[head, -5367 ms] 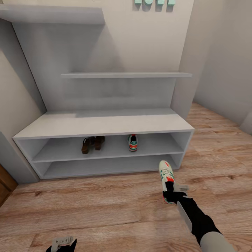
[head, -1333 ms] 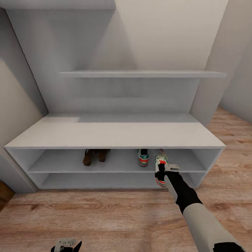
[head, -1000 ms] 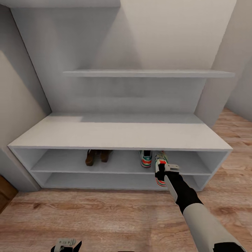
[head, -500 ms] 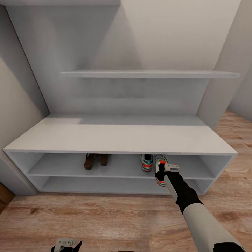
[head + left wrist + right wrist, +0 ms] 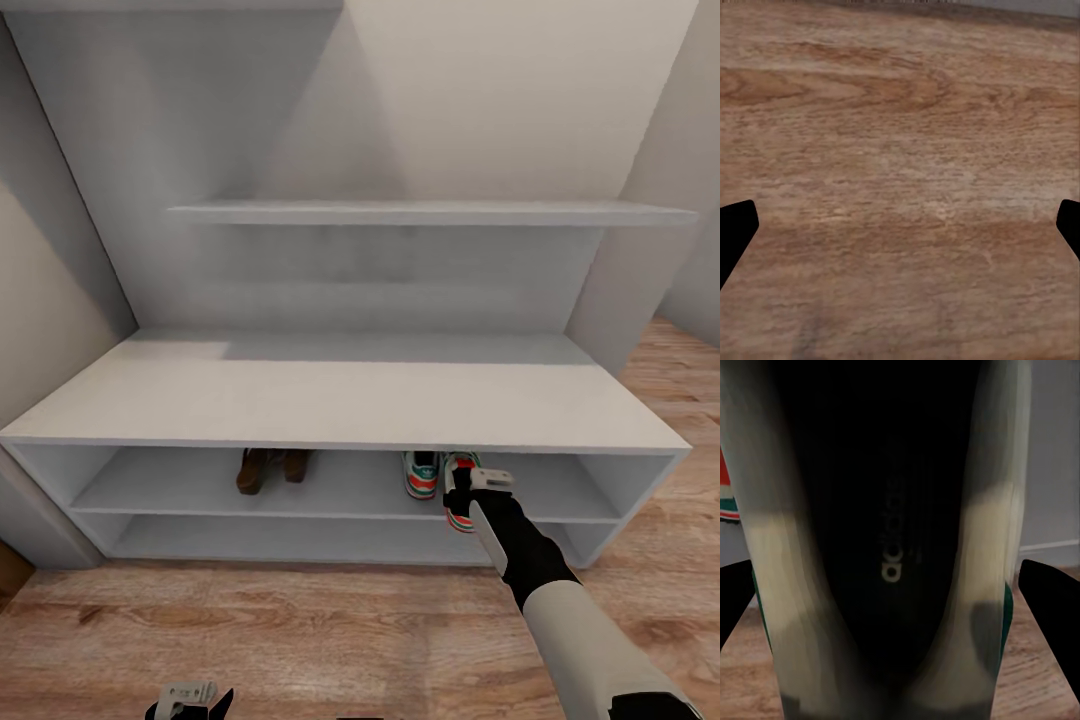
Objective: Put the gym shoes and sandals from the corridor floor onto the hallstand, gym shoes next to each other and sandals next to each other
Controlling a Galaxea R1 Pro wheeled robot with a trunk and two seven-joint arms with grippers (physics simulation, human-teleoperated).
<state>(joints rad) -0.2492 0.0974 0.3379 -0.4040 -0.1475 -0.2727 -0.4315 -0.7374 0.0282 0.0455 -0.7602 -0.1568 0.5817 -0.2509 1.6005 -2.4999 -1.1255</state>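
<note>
White gym shoe (image 5: 459,489) held by the right gripper (image 5: 462,492) at the hallstand's (image 5: 340,400) upper tier

Its toe sits just right of the shelved gym shoe (image 5: 422,472), heel overhanging the near edge; letting go here could tip it onto the corridor floor (image 5: 300,640). Sandals (image 5: 266,467) rest further left, half hidden beneath the top board. Left gripper (image 5: 900,225) hangs open over planks; the right fingertips show on either side of the shoe, though the grasp is a judgement
</note>
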